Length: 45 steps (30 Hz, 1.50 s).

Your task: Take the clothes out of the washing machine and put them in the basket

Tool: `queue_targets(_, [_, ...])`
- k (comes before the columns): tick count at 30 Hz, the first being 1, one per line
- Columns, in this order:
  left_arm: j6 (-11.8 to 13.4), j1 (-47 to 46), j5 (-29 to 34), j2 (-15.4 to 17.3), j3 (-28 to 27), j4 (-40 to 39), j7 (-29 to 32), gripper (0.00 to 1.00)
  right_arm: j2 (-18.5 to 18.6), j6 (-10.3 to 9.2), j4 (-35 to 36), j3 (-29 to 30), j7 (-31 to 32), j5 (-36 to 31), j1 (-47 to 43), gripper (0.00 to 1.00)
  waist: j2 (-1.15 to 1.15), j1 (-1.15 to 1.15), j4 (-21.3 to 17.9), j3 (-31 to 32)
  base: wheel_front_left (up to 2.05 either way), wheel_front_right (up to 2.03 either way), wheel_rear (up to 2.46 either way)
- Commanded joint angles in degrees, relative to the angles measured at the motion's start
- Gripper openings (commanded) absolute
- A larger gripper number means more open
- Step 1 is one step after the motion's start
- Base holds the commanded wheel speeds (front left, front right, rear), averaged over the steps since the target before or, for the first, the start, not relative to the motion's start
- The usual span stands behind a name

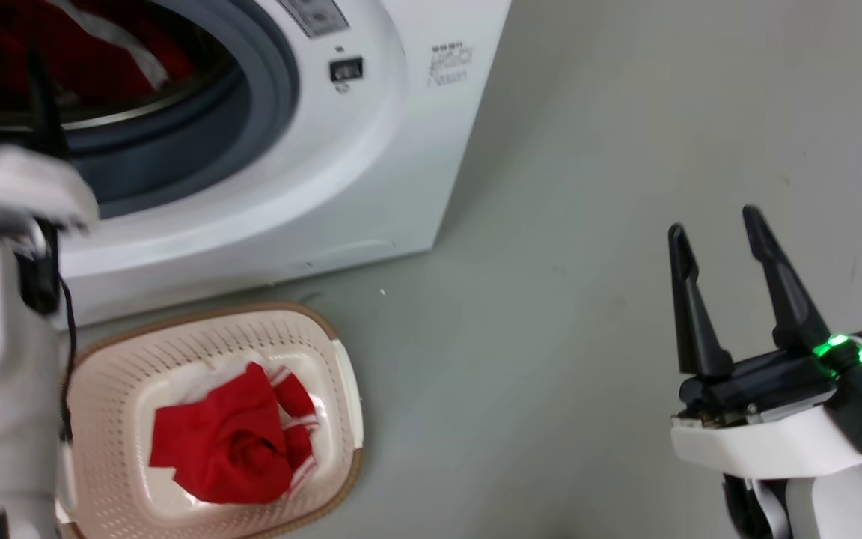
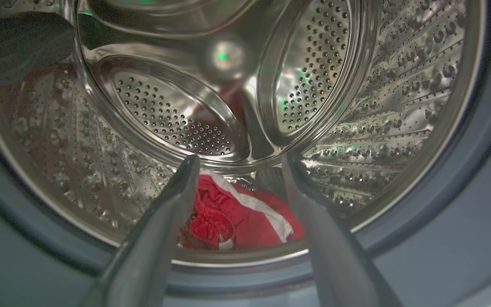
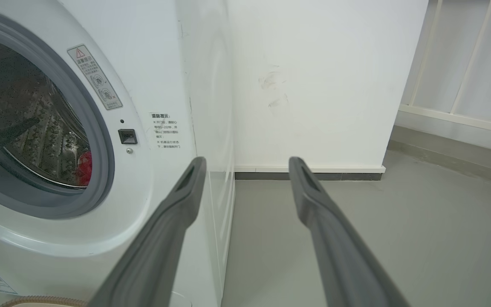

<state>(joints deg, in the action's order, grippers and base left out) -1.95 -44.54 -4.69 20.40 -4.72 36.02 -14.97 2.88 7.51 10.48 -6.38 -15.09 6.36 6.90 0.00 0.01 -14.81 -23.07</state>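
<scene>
Left gripper (image 2: 241, 160): fingers spread, empty, aimed into drum (image 2: 399, 106) of washing machine (image 1: 371, 150).
Right gripper (image 1: 714, 221): spread, empty, over floor (image 1: 588, 337), well apart from machine.
Red garment (image 2: 245, 217), white stripe, crumpled at drum bottom.
Second red garment (image 1: 236, 442) bunched in basket (image 1: 113, 374).
Risks (judgement):
- thin slick fabric, so shallow pinch may slip
- trailing cloth may catch on grey rubber seal (image 1: 270, 97)
- fingertips may scrape perforated steel

Basket: perforated cream plastic, brown rim, small target.

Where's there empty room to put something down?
Bare grey floor lies between the washing machine, the basket and the right tool. The basket's middle is crowded with red clothes. The left tool reaches into the drum.
</scene>
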Motion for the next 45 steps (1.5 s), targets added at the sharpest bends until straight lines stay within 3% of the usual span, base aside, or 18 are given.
queue_targets(1, [0.02, -2.45, 0.35, 0.42, 0.31, 1.06, 0.49, 1.0, -0.01, -0.04, 0.49, 0.1, -0.12, 0.53, 1.19, 1.0, 0.0, -0.01, -1.95, -4.09, 0.0, 0.0, 0.0])
queue_targets(10, [-1.55, -21.26, 2.14, 5.82, 2.85, 7.6, 10.19, 1.0, -0.03, -0.04, 2.86, 0.61, -0.12, 3.75, 5.86, 1.0, 0.0, -0.01, -4.73, -13.17, 0.0, 0.0, 0.0])
queue_targets(15, [-2.78, -30.84, 3.68, 8.96, 5.04, 10.14, 18.96, 1.0, -0.02, -0.04, 4.52, 1.28, -0.12, 5.47, 7.76, 1.0, 0.0, -0.01, -6.05, -17.48, 0.0, 0.0, 0.0])
queue_targets(27, [-5.26, -49.06, 4.22, 12.33, 11.23, 16.32, 44.06, 1.0, -0.02, -0.04, 8.24, 2.04, -0.12, 10.11, 10.32, 1.0, 0.0, -0.01, -9.2, -25.38, 0.0, 0.0, 0.0])
queue_targets(32, [-5.45, -54.31, 4.09, 13.09, 15.99, 17.45, 56.01, 1.0, -0.02, -0.04, 9.71, 2.2, -0.12, 11.8, 10.98, 1.0, 0.0, -0.01, -10.66, -27.9, 0.0, 0.0, 0.0])
queue_targets(38, [-5.44, -57.85, 2.11, 13.97, 18.12, 17.5, 64.86, 1.0, -0.02, -0.04, 10.73, 2.66, -0.12, 13.19, 10.86, 1.0, 0.0, -0.01, -11.61, -30.02, 0.0, 0.0, 0.0])
queue_targets(45, [-5.3, -57.28, 1.86, 14.42, 19.38, 17.06, 67.16, 1.0, -0.02, -0.04, 11.17, 3.55, -0.12, 14.06, 10.12, 1.0, 0.0, -0.01, -11.17, -31.87, 0.0, 0.0, 0.0])
